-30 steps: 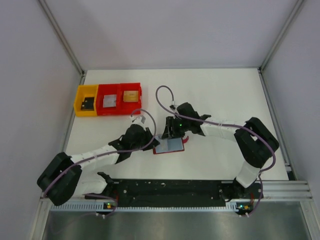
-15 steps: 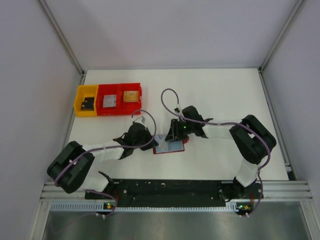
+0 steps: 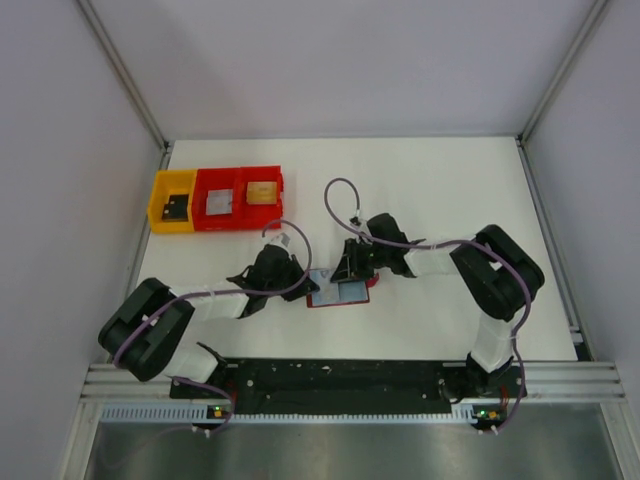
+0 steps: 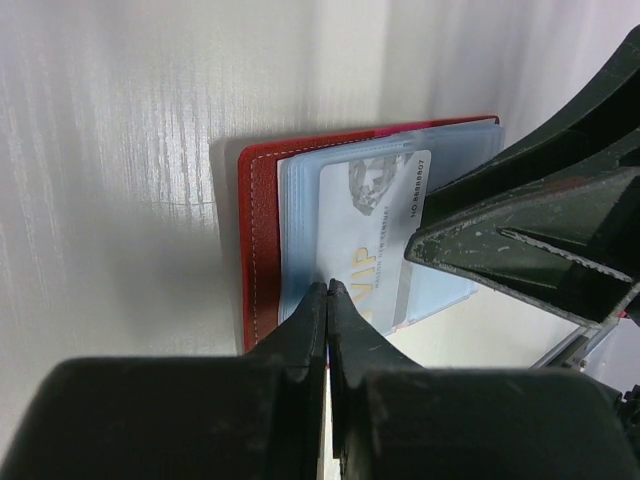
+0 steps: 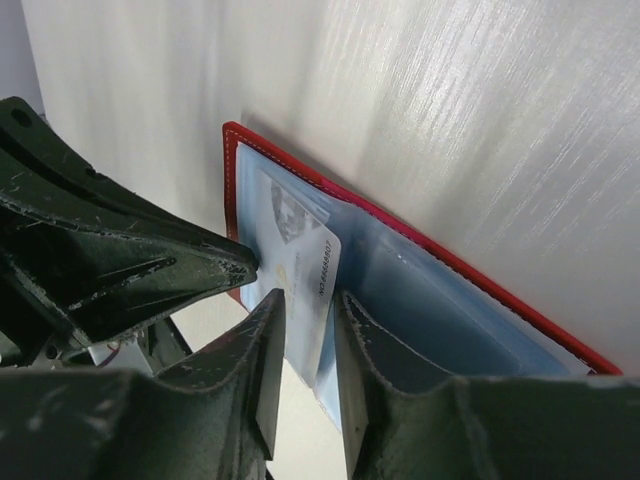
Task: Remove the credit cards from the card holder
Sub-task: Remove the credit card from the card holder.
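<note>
The red card holder point(image 3: 322, 300) lies open on the table between both arms. It also shows in the left wrist view point(image 4: 258, 240) and the right wrist view point(image 5: 480, 285). A silvery VIP credit card point(image 4: 370, 230) sticks partly out of its grey-blue pocket point(image 5: 420, 300). My left gripper point(image 4: 328, 288) is shut, its tips resting on the pocket's edge beside the card. My right gripper point(image 5: 310, 297) is open, its jaws standing either side of the card's point(image 5: 300, 255) free end. In the top view the left gripper point(image 3: 303, 283) and right gripper point(image 3: 352, 272) meet over the holder.
A yellow bin point(image 3: 158, 200) and two joined red bins point(image 3: 240, 178) stand at the back left, each with a card-like piece inside. The table's side walls rise left and right. The arms' base rail point(image 3: 340, 375) runs along the near edge.
My right gripper has come down onto the holder and now straddles the card. My left arm's elbow has swung in while its gripper stayed at the holder's left edge.
</note>
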Controlling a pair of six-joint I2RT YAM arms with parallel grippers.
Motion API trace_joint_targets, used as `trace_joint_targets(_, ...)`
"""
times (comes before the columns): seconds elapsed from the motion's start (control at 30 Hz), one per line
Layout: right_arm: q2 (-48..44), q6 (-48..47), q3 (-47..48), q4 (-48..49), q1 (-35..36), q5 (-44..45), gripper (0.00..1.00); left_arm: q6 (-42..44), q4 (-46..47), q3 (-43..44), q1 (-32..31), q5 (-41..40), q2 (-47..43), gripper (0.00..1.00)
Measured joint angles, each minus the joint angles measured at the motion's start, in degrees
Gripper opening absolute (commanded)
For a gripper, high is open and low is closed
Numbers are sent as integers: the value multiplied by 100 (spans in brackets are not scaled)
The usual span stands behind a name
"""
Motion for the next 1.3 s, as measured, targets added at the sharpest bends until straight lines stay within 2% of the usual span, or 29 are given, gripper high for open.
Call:
trace_joint_targets(0.17, 35, 116, -295, 452, -144, -216, 0, -74, 42, -50, 59, 66, 0, 0)
trace_joint_targets(0.57, 94, 195, -678, 1233, -522, -837, 0, -129, 105, -111, 146, 201, 9, 0)
trace_joint_targets(0.77, 42, 24, -787, 1143, -835, -1110, 0, -168, 149, -149, 190, 269, 9, 0)
trace_joint_targets(0.97, -400, -153, -1027, 850, -977, -1099, 0, -179, 129, -188, 201, 256, -61, 0)
trace_joint_targets(1.03, -575, -162, -1099, 793, -1016, -1091, 0, -177, 70, -236, 203, 216, -164, 4)
trace_joint_targets(1.1, -787, -162, -1178, 739, -1040, -1067, 0, -162, -13, -275, 210, 173, -293, 12)
trace_joint_targets(1.3, -1508, 28, -1384, 726, -1047, -964, 0, -138, 15, -468, 229, 133, -968, 51)
